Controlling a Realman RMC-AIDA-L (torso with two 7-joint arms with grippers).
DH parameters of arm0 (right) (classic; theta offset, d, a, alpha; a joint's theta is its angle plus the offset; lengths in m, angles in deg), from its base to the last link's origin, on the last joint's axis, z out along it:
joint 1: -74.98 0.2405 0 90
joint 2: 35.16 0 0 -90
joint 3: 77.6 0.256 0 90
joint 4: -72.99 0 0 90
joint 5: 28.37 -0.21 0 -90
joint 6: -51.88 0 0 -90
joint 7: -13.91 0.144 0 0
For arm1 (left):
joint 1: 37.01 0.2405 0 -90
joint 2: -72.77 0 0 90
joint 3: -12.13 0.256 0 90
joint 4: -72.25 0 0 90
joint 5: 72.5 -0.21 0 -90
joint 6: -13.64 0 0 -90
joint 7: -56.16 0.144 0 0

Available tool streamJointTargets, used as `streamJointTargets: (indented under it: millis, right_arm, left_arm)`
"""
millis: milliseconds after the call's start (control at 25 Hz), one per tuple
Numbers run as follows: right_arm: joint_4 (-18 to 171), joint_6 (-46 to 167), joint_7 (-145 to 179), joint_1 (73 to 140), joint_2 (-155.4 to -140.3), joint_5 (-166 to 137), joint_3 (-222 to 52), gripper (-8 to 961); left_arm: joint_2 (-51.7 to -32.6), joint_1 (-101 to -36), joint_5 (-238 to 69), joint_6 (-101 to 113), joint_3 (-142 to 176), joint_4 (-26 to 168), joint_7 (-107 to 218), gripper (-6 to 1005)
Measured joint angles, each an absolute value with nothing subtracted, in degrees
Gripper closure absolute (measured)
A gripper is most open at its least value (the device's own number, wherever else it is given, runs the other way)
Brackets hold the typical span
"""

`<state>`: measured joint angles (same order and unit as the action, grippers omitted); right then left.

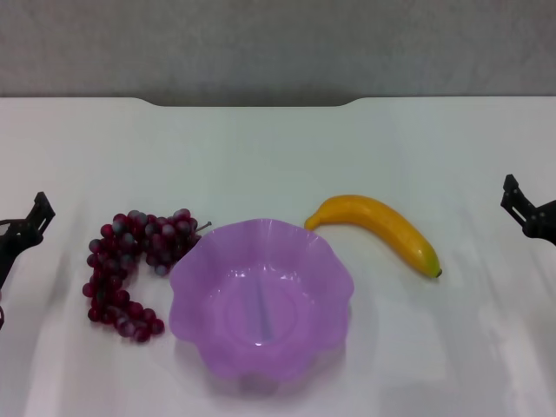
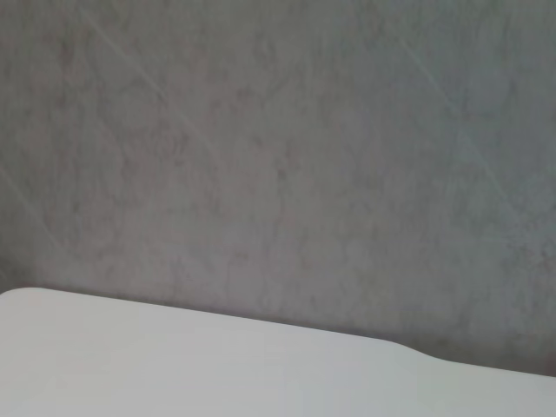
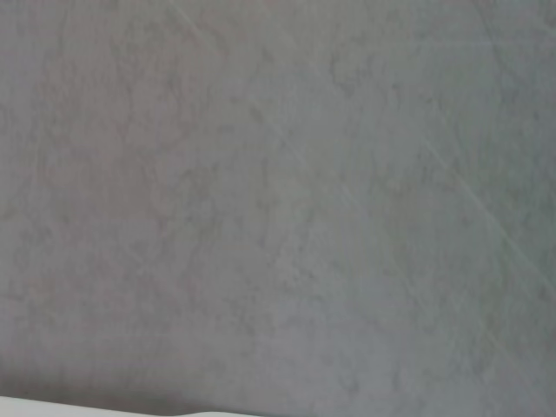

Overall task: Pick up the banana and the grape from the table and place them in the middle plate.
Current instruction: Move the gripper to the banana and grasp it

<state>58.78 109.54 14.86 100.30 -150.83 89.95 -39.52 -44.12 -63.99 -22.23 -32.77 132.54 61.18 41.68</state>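
Observation:
In the head view the purple scalloped middle plate [image 1: 261, 300] sits on the white table [image 1: 278, 165], near the front centre, and is empty. The grape bunch [image 1: 130, 265] lies on the table just left of the plate, touching its rim. The yellow banana [image 1: 382, 228] lies on the table behind and right of the plate, dark tip pointing right. My left gripper [image 1: 26, 228] is at the far left edge, well left of the grapes. My right gripper [image 1: 526, 208] is at the far right edge, right of the banana. Both are away from the objects.
The table's white notched far edge [image 1: 252, 102] runs along the back, with a grey wall [image 1: 278, 43] behind. The wrist views show only the grey wall [image 2: 278, 156] [image 3: 278, 200] and a strip of white tabletop [image 2: 174, 365].

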Motion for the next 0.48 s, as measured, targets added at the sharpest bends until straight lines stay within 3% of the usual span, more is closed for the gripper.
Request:
streamJointTargets:
  millis: [320,480]
  right_arm:
    - [57.64,109.54,14.88,99.52,-150.77,89.78,-38.46,63]
    - [54.37,107.1,14.78,99.67,-150.02,90.32,-38.79,64]
  left_arm:
    - [-44.12,-63.82,-22.22,-32.69,132.35,61.18,41.69,183]
    - [-44.11,-63.5,-22.22,-32.59,132.32,61.5,41.88,183]
